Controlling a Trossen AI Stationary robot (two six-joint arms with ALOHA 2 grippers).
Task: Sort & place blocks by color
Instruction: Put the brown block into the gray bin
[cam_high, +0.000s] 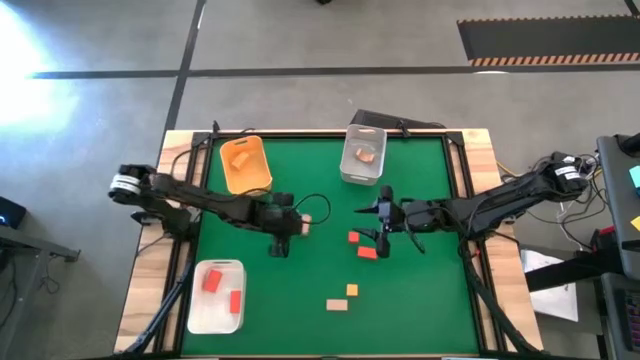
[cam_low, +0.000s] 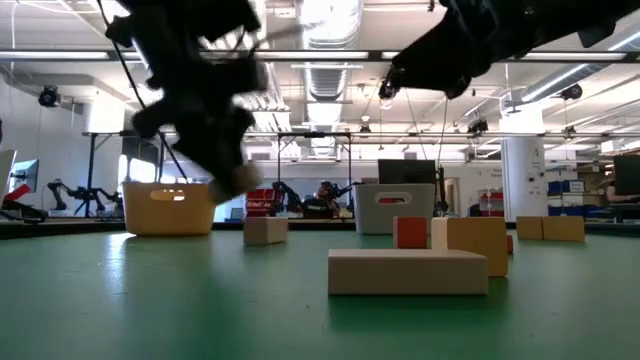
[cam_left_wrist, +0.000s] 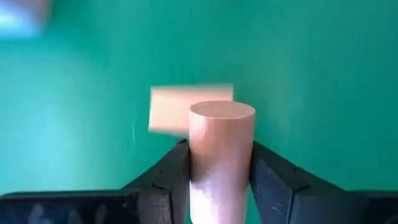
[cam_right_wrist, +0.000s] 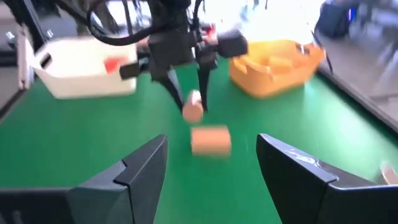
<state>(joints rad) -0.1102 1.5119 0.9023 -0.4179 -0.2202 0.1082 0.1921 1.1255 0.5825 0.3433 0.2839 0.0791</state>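
My left gripper hangs over the middle of the green mat, shut on a pale tan wood cylinder. It also shows in the right wrist view. A pale tan block lies flat on the mat just under it. My right gripper is open and empty, level above the mat, facing my left gripper. Two red blocks lie beside it. A yellow-orange block and a tan block lie nearer the front edge. My left gripper pinches the cylinder's curved side between its two fingers. The fingers come from above, pointing down, and lie across the cylinder. Its flat end face sticks out sideways from the fingers toward my right gripper. The cylinder hangs clear of the mat.
An orange bin with yellow-orange blocks and a clear bin with a tan piece stand at the back. A white bin with two red blocks stands at the front left. Open mat lies between the bins.
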